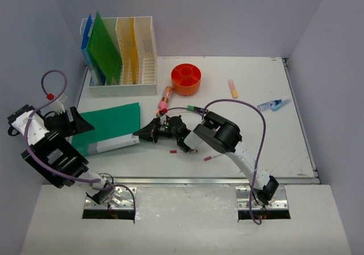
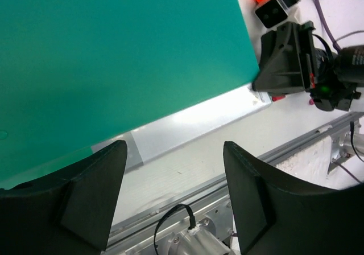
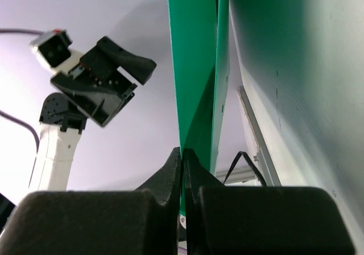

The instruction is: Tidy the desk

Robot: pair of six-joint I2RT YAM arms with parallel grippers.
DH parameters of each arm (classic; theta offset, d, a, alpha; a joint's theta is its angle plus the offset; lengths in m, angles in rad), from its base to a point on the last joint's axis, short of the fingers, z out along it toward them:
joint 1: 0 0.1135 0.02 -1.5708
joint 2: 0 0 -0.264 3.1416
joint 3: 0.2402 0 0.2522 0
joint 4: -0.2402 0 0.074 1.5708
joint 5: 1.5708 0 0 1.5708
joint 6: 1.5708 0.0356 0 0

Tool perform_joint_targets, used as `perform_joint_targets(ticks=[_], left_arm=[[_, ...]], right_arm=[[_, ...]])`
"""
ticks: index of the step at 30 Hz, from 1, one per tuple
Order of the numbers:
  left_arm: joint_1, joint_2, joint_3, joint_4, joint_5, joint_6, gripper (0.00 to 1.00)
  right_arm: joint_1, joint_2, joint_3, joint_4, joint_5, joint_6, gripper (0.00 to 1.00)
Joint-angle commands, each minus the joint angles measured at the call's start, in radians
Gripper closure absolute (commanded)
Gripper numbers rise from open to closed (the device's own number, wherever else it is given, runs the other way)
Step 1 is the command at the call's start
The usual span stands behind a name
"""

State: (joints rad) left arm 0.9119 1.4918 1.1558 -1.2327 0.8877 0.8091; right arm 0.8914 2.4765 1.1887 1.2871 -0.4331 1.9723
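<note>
A teal-green folder (image 1: 111, 124) lies on the left part of the white desk (image 1: 273, 147), with a pale sheet showing under its front edge. My right gripper (image 1: 140, 134) is shut on the folder's near right corner. In the right wrist view the closed fingertips (image 3: 183, 152) pinch the thin green edge (image 3: 193, 67). My left gripper (image 1: 84, 124) is open and empty over the folder's left edge. Its two fingers (image 2: 91, 198) frame the desk's front rail. The left wrist view shows the folder (image 2: 114, 56) and the right gripper (image 2: 255, 86) at its corner.
A white file rack (image 1: 139, 61) with blue, green and yellow folders stands at the back left. An orange round container (image 1: 186, 78), pink and orange markers (image 1: 166, 98), an orange marker (image 1: 232, 88), a blue pen (image 1: 273, 104) and small red bits (image 1: 208, 158) lie on the desk.
</note>
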Motion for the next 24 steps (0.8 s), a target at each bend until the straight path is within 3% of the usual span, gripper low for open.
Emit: perform_joint_targets(ticks=[1, 7, 8, 15, 19, 24], left_arm=[[-0.036, -0.177, -0.011, -0.083, 0.043, 0.343, 0.3], [-0.132, -0.513, -0.166, -0.061, -0.02, 0.661, 0.18], [-0.14, -0.57, -0.193, -0.062, -0.028, 0.775, 0.16], [-0.143, -0.849, -0.425, -0.062, -0.096, 1.108, 0.11], [-0.143, -0.963, -0.563, 0.074, -0.127, 1.139, 0.11], [-0.143, -0.942, -0.654, 0.242, -0.146, 1.067, 0.1]], right_arm=[[-0.025, -0.068, 0.003, 0.22, 0.066, 0.145, 1.0], [-0.029, -0.079, 0.007, 0.204, 0.073, 0.149, 1.0], [-0.028, -0.086, -0.002, 0.201, 0.075, 0.152, 1.0], [-0.032, -0.128, -0.025, 0.195, 0.075, 0.163, 1.0], [-0.034, -0.164, -0.058, 0.198, 0.063, 0.169, 1.0], [-0.034, -0.204, -0.097, 0.205, 0.054, 0.175, 1.0]])
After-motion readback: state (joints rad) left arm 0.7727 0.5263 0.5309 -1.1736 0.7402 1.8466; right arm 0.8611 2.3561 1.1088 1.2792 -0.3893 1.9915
